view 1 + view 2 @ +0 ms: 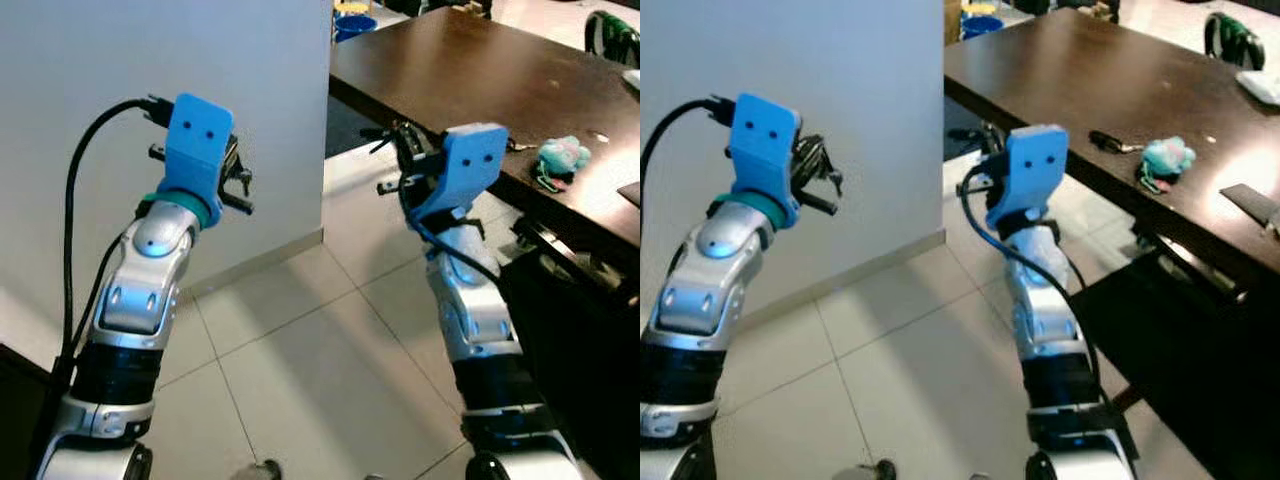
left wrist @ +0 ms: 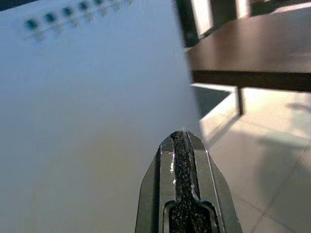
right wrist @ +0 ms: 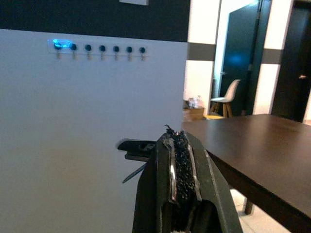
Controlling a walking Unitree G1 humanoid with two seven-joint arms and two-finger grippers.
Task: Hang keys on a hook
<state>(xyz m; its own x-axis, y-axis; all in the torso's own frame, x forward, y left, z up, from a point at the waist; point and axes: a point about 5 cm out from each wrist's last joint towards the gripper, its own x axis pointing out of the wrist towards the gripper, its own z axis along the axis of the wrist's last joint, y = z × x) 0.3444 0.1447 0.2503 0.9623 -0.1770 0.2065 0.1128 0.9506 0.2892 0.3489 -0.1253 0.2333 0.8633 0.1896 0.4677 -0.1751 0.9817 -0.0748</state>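
A dark bunch of keys (image 1: 1108, 142) lies on the brown table (image 1: 470, 70), next to a teal plush fob (image 1: 1166, 157). High on the white wall runs a row of several small hooks (image 3: 102, 49), blurred in the left wrist view as hooks (image 2: 68, 13); the leftmost has a blue glint. My right gripper (image 3: 176, 133) is raised near the table's corner, shut on a dark key. My left gripper (image 2: 181, 137) is raised close to the wall, also shut but holding nothing. Neither touches the keys on the table, which lie to the right of my right gripper (image 1: 395, 140).
The white wall (image 1: 270, 120) ends at a corner just left of the table. Pale tiled floor (image 1: 300, 360) lies below my arms. A dark chair (image 1: 570, 300) stands under the table's near edge. A blue bucket (image 1: 355, 25) and a white chair (image 3: 226, 94) stand farther back.
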